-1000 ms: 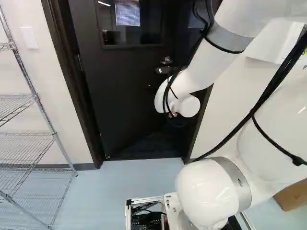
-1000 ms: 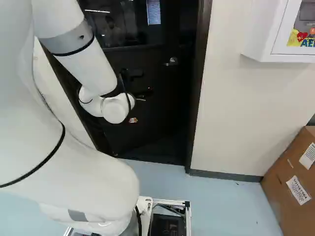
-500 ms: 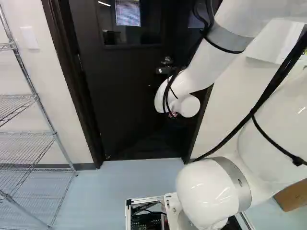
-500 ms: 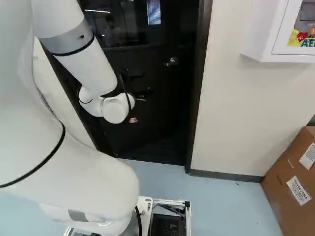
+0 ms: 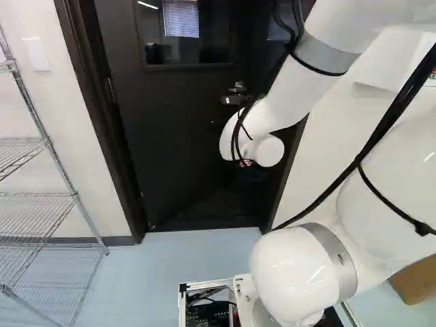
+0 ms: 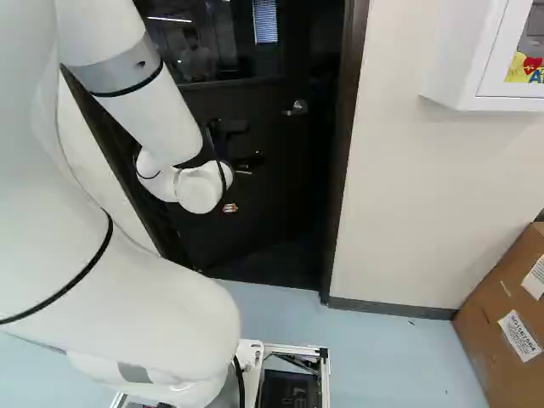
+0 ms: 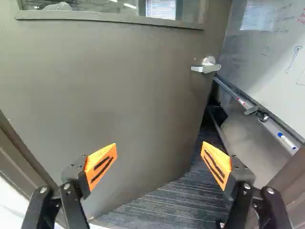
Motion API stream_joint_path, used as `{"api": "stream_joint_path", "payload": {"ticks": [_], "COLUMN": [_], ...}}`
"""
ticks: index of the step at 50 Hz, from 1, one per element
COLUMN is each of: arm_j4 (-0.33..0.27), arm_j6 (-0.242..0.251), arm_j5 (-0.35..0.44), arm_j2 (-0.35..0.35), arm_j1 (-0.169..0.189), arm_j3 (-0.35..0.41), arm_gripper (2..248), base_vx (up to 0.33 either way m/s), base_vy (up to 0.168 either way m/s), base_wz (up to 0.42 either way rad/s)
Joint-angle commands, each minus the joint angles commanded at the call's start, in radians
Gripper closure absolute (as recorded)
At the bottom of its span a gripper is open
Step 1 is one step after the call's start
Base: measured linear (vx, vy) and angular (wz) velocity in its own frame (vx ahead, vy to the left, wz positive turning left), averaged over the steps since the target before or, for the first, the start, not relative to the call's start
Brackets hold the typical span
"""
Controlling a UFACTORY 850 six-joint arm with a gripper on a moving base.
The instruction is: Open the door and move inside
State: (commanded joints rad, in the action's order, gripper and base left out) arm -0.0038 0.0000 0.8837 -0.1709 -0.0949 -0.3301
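The dark door (image 5: 170, 129) stands partly open, swung away from me, with its lever handle (image 6: 297, 107) on the free edge. My gripper (image 6: 230, 207) shows only in part beyond the white wrist in the right base view. In the wrist view the gripper (image 7: 159, 164) is open with nothing between its fingers. Ahead of it are the door's face (image 7: 124, 95) and, off to the handle side, the gap past the free edge. The handle (image 7: 206, 68) lies farther ahead, untouched.
Through the gap show striped carpet (image 7: 167, 207) and a whiteboard (image 7: 271, 62) with a marker tray. The door frame (image 6: 340, 170) flanks the opening. A wire shelf (image 5: 34, 204) stands left; a white wall cabinet (image 6: 463, 59) and cardboard box (image 6: 484, 340) are right.
The base has moved slightly forward: shelf, cabinet and door frame have shifted outward in the base views. The arm holds its pose against its lowest joint.
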Motion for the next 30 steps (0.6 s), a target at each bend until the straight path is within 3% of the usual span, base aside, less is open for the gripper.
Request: {"api": "stream_joint_path", "payload": {"ticks": [30], "arm_j4": [0.0], "arm_j6": [0.0], "arm_j5": [0.0], "arm_j2": [0.0], "arm_j1": [0.0], "arm_j3": [0.0], "arm_gripper": [3], "base_vx": [0.152], "base_vy": [0.037], "base_wz": [-0.024]}}
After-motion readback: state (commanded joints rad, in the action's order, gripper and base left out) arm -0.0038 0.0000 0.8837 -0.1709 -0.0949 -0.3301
